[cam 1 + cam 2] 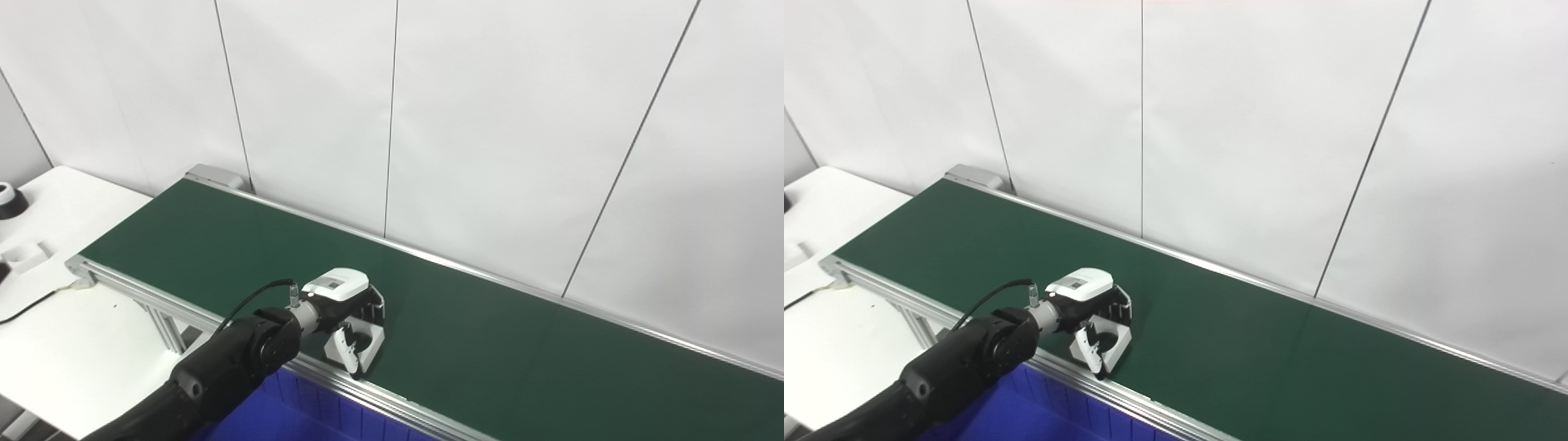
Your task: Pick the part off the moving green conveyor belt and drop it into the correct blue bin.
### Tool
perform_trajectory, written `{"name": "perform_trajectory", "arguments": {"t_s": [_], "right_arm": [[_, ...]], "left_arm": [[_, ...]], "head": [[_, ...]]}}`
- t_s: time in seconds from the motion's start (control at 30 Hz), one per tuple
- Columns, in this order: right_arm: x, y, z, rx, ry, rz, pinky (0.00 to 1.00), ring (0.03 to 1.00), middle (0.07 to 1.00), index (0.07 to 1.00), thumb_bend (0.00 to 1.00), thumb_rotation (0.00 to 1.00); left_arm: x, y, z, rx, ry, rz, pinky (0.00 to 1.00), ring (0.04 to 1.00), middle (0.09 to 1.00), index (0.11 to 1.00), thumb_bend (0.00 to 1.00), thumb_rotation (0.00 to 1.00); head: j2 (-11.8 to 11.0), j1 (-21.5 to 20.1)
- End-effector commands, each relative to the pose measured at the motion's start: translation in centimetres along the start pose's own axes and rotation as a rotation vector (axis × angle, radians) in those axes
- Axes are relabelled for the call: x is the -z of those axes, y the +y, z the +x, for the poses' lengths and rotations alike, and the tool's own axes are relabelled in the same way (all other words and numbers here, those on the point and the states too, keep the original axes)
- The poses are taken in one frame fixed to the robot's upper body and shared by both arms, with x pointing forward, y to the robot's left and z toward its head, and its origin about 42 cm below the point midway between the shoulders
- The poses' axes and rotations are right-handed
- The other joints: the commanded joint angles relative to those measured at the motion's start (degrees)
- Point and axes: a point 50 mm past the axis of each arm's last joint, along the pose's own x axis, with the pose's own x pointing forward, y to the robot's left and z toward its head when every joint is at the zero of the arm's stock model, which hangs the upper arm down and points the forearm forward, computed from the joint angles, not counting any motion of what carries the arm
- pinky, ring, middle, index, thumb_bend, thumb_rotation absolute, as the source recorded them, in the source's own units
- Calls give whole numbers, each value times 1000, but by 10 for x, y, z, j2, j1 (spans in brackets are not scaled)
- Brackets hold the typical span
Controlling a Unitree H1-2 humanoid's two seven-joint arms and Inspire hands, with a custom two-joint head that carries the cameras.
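The left robot hand (349,318) reaches out over the near edge of the green conveyor belt (490,331), its black arm coming in from the bottom left. The fingers (373,306) curl down over the far side of a small white part (366,344) with a round hollow in it, and the thumb (343,350) presses against the part's near left side, so the left robot hand grips the part. The part sits low at the belt's near edge, just beside the aluminium rail (392,401); whether it touches the belt or is lifted clear cannot be told.

Below the rail, at the bottom of the picture, the ribbed wall of a blue bin (318,407) shows, directly under the arm. A black cable (251,300) loops up from the forearm to the wrist.

To the left, a white worktop (79,343) carries a small white block (26,255) and, at its far left edge, a black-and-white round object (9,201). A white panelled wall (490,122) stands behind the belt. The right robot hand is out of view.
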Motion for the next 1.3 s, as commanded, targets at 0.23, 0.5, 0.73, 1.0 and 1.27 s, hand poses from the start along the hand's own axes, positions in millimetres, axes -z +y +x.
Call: {"name": "perform_trajectory", "arguments": {"t_s": [0.23,0.5,0.73,1.0,1.27], "right_arm": [[-11,-5,6,15,-87,4,586,672,745,859,574,569],[-12,-6,6,16,-88,12,583,671,745,858,573,550],[-12,-7,5,17,-89,13,585,671,743,858,578,553],[-14,-9,3,18,-97,3,582,670,745,857,571,567],[-16,-12,2,24,-104,1,587,672,744,852,592,564]], "left_arm": [[-26,47,-22,-141,-70,50,443,431,506,508,500,0],[-42,60,-37,-189,-99,74,433,427,496,510,501,0],[-49,66,-51,-239,-142,54,381,409,483,517,500,0],[-64,70,-81,-291,-170,-39,363,396,483,524,500,0],[-77,69,-109,-338,-229,-145,364,405,489,523,500,0]], "head": [[3,-2],[3,-5],[8,-9],[25,-25],[44,-39]]}}
